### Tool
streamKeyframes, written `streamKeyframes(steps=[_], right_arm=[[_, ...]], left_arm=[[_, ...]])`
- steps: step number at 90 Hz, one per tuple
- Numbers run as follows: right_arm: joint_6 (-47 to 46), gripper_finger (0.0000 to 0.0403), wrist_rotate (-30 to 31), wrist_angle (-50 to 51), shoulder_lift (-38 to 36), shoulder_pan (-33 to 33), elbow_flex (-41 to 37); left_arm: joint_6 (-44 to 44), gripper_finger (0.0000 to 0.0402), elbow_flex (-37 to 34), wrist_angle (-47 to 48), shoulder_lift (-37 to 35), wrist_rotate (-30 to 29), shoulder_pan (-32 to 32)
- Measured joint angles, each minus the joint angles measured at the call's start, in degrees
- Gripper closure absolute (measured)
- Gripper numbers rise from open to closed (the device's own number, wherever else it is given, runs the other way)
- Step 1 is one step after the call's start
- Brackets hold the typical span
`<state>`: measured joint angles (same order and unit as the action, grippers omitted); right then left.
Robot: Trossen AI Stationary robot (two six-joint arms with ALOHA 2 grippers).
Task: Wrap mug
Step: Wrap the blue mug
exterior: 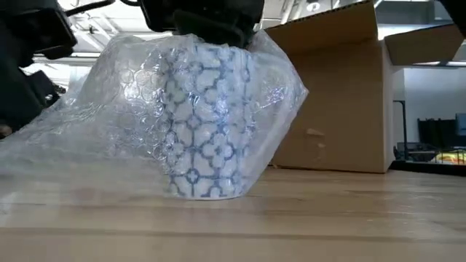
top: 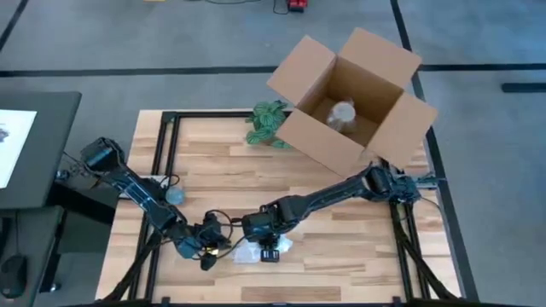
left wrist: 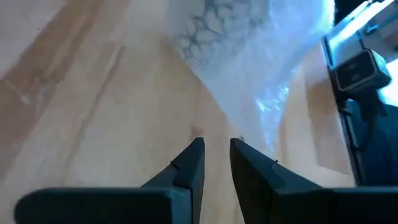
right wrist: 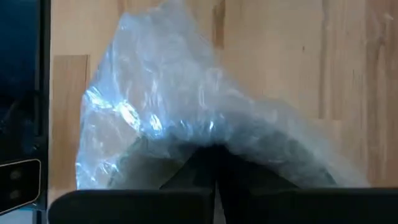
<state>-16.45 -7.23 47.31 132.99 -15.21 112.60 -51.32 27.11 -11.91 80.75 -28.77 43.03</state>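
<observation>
A white mug with a blue pattern [exterior: 207, 124] stands upright on the wooden table near its front edge, under a sheet of clear bubble wrap [exterior: 116, 109]. The wrap [top: 252, 251] drapes over the mug and spreads onto the table toward the left arm. My right gripper [exterior: 211, 33] is directly above the mug, shut on the wrap [right wrist: 186, 118]. My left gripper [left wrist: 216, 152] lies low beside the wrap's spread edge [left wrist: 261, 99]. Its fingers stand a narrow gap apart with bare wood showing between them. My right gripper pinches the bubble wrap between its two fingers at the bunched part over the mug's top [right wrist: 214, 140]. The fingers come from above, pointing down. The wrap hangs from them as a tent over the mug, its lower edge on the table. The wrap hides the fingertips.
An open cardboard box [top: 350, 102] stands at the far right with a wrapped thing inside [top: 343, 113]. A green bundle [top: 267, 124] lies beside it at the far edge. A small pale round thing [top: 175, 194] sits by the left arm. Bare wood lies between the box and the mug.
</observation>
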Motion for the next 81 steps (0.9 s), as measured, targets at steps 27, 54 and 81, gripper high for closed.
streamKeyframes(steps=[27, 54, 81], right_arm=[[0.54, 0.0403, 1.64, 4.24, -0.64, -0.89, 4.59], [4.34, 0.0403, 2.21, 17.96, -1.48, -3.65, 18.28], [-2.40, 0.0403, 7.87, 24.15, -0.67, -5.00, 18.33]], left_arm=[[3.29, 0.0344, 0.06, -4.42, 0.00, 0.00, -1.97], [3.44, 0.0344, 0.15, -4.38, 0.00, 0.04, -1.95], [3.55, 0.0344, 0.15, -4.39, 0.00, 0.04, -1.95]])
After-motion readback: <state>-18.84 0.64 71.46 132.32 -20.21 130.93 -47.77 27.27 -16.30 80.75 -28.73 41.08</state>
